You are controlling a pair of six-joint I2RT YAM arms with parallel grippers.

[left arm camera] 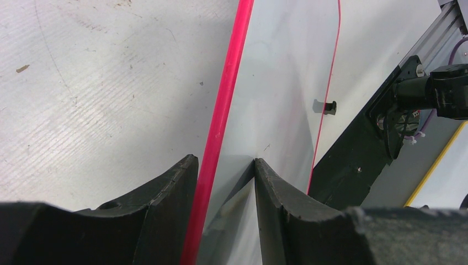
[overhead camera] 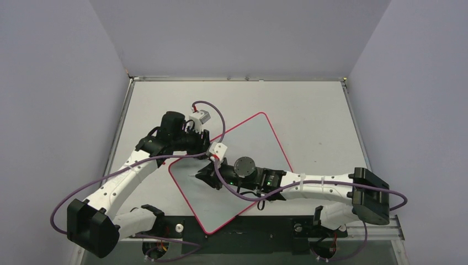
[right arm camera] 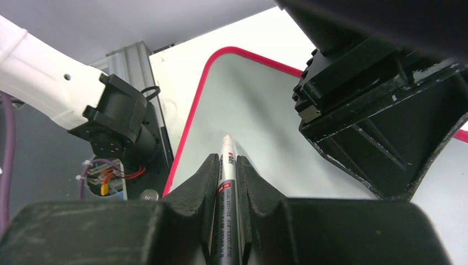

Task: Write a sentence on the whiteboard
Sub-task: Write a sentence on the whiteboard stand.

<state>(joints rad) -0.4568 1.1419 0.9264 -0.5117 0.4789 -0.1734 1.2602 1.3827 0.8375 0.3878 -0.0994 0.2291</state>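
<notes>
- Your whiteboard (overhead camera: 248, 138) is held up off the table (overhead camera: 309, 110) by your left gripper, turned corner-on like a diamond, with one corner reaching the near edge between the two arm bases.
- Your left gripper (overhead camera: 212, 159) comes in over the board's left edge.
- From the left wrist, that gripper (left arm camera: 223, 160) holds the board by its red frame (left arm camera: 226, 83). One finger (left arm camera: 171, 187) is on the table side, right against the frame. The other (left arm camera: 276, 193) is over the white surface (left arm camera: 287, 83), with a gap between it and the frame.
- A small black clip (left arm camera: 329, 106) sits on the board's far long edge in that same view.
- Your right gripper (overhead camera: 203, 175) reaches across the board from the right and ends near the left gripper, over the left part of the board.
- From the right wrist, that gripper (right arm camera: 226, 160) is clamped on a marker (right arm camera: 227, 152), a grey barrel with a red label, pinched between both fingers.
- The marker's tip points out over the board (right arm camera: 248, 105), toward its rounded corner. Whether the tip touches the surface cannot be told.
</notes>
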